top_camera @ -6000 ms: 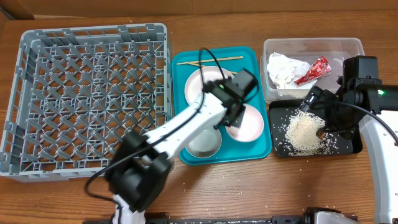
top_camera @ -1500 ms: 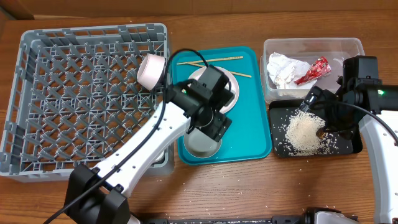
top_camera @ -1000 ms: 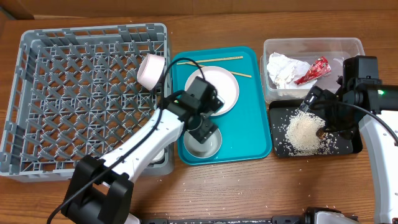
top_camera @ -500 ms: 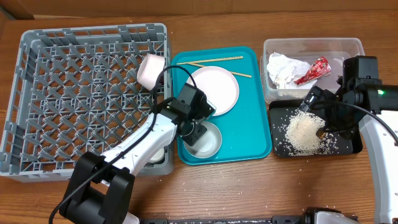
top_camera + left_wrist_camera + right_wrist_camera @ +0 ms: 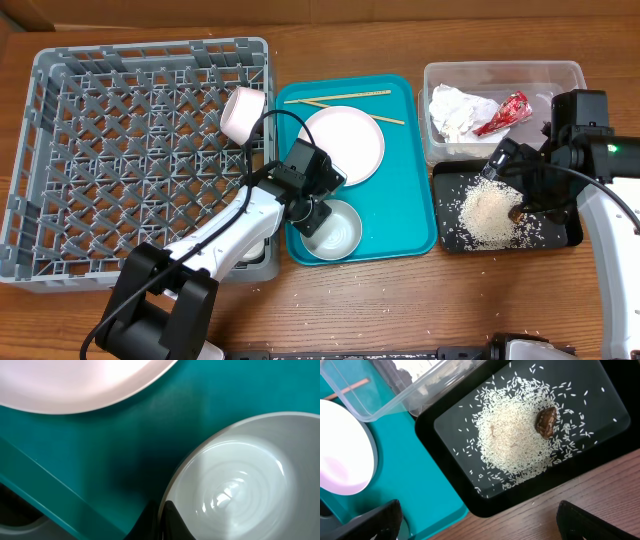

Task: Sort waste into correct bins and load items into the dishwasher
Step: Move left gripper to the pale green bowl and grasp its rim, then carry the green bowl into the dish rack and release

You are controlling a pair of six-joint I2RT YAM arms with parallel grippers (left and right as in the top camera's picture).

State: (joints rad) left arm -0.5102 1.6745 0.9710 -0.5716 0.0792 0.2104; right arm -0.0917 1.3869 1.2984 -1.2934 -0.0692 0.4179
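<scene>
Pale rice sat sorted in black tray, lower right of pic — round white plate, pale bowl & wooden chopsticks weren't in grey plastic rack yet. Left gripper at bowl rim — couldn't tell its grip; right gripper was spread apart.

Brown wooden table — evenly lit.

White links, black joints and looping black cables; green light on right arm

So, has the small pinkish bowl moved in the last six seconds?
Yes. The small pinkish bowl left the teal plastic tray and went leftward, now tilted at the grey lattice dish rack's wall beside it.
</scene>
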